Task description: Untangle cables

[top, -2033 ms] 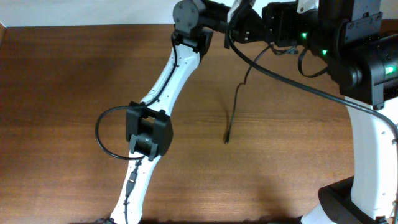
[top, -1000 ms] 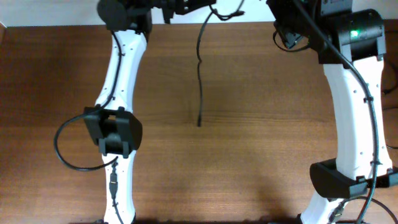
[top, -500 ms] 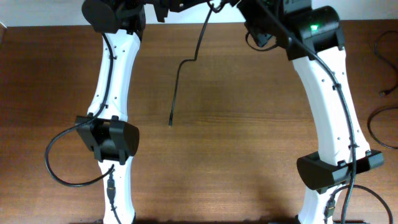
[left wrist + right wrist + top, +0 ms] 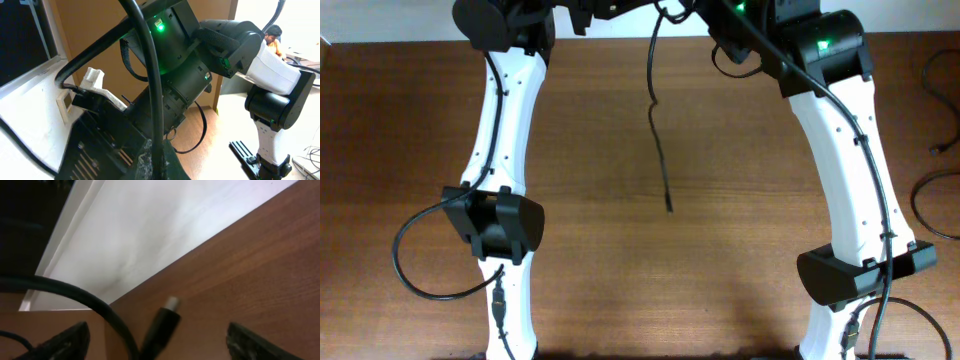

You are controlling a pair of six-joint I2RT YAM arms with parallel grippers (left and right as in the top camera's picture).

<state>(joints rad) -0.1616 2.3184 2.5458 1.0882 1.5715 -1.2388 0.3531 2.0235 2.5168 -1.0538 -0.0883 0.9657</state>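
Cable (image 4: 658, 130) is thin, light, floppy: it seems to hang from your left hand, plug (image 4: 669, 207) dangling over the tabletop (image 4: 720, 290), so expect swing. Your left hand (image 4: 152, 162) is clamped on its upper part; right hand (image 4: 160, 339) stands wide w/ a plug end (image 4: 167, 315) between the fingers (image 4: 65, 340). Take hold near a plug, not mid-run. No brand/text legible.

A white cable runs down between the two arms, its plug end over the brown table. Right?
No: the overhead view shows the cable is black, not white. It does run down between the left arm and right arm, plug end over the brown table.
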